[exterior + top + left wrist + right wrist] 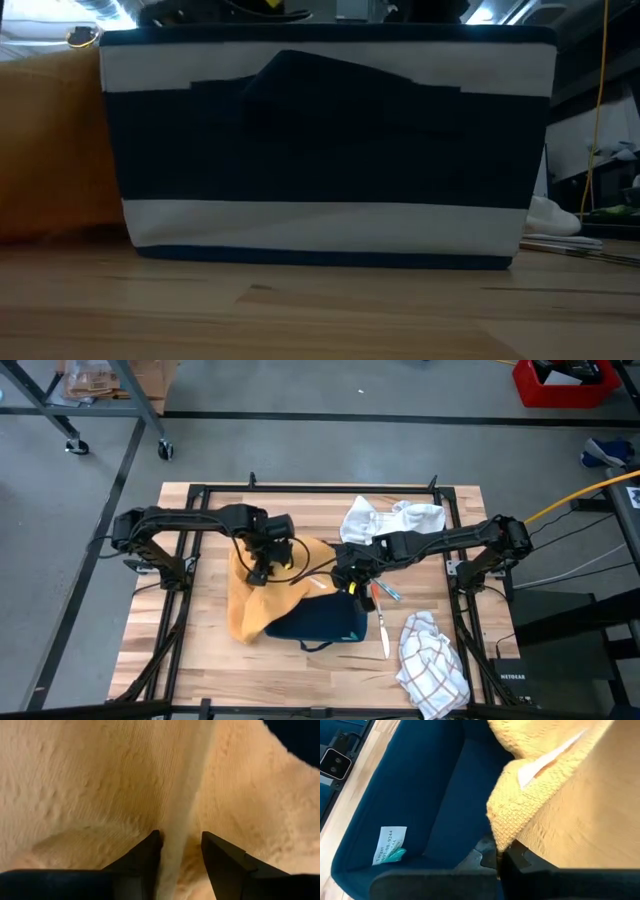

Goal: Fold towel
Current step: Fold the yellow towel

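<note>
i've got the yellow towel (250,605) bunched mid-table, partly draped over the dark blue bin (322,622), so not flat yet. left gripper (181,852) is down on the cloth w/ its jaws part open around a raised ridge of the terry. right gripper (501,857) is pinched tight on a corner of the towel, just over the bin's open inside, care tag (389,845) visible in there. fabric looks soft, light, floppy, thick pile; i judge it'll sag and drag rather than hold shape, and could snag on the bin rim. best holds imo are hemmed corners or edge, not the middle. white cloth (392,520) and checked cloth (432,665) lie off to the right, apart.
</note>
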{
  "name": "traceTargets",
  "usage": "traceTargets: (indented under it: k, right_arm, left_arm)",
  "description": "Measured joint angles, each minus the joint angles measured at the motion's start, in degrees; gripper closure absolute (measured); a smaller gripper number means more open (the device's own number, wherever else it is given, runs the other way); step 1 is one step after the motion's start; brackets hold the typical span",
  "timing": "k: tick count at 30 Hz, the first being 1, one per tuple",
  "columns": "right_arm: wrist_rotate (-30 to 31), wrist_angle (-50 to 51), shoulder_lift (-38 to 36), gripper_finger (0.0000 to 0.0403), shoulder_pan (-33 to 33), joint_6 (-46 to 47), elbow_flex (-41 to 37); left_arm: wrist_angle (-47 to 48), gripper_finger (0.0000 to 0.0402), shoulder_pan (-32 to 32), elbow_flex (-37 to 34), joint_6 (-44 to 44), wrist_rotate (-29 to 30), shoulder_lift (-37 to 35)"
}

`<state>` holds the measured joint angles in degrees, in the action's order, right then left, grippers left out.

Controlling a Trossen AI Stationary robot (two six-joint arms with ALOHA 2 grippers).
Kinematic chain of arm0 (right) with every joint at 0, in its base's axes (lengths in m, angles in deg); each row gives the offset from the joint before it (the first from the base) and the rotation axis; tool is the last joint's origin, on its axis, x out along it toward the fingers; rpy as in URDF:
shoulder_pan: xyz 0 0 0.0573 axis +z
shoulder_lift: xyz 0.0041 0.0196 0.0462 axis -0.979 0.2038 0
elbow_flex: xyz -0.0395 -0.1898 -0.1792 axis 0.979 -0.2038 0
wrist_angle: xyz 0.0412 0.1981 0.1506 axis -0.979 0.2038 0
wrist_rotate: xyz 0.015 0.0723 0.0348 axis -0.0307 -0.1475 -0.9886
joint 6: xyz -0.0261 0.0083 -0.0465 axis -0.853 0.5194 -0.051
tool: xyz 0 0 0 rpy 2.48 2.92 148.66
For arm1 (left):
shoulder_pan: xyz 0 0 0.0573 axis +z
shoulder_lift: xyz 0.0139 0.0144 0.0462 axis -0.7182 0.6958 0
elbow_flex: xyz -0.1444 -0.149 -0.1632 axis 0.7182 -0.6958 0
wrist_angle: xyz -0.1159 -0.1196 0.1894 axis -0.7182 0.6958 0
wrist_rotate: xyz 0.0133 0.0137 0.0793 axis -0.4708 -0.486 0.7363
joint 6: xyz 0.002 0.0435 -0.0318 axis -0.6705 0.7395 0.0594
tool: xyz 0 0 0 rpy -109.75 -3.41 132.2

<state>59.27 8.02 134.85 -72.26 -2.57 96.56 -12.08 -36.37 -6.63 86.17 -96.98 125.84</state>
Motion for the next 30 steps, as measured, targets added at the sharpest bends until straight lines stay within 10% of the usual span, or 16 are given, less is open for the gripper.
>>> traceTargets:
  k: [18,30]
  right_arm:
    - [1.5,-0.1,0.0,0.0402,0.0,0.0,0.0]
    - [1.6,-0.8,0.0,0.0402,0.0,0.0,0.0]
  left_arm:
    - [10.4,0.0268,-6.6,0.0,-8.0,0.1,-3.2]
    - [12.0,0.0394,-8.1,0.0,-11.1,0.5,-3.2]
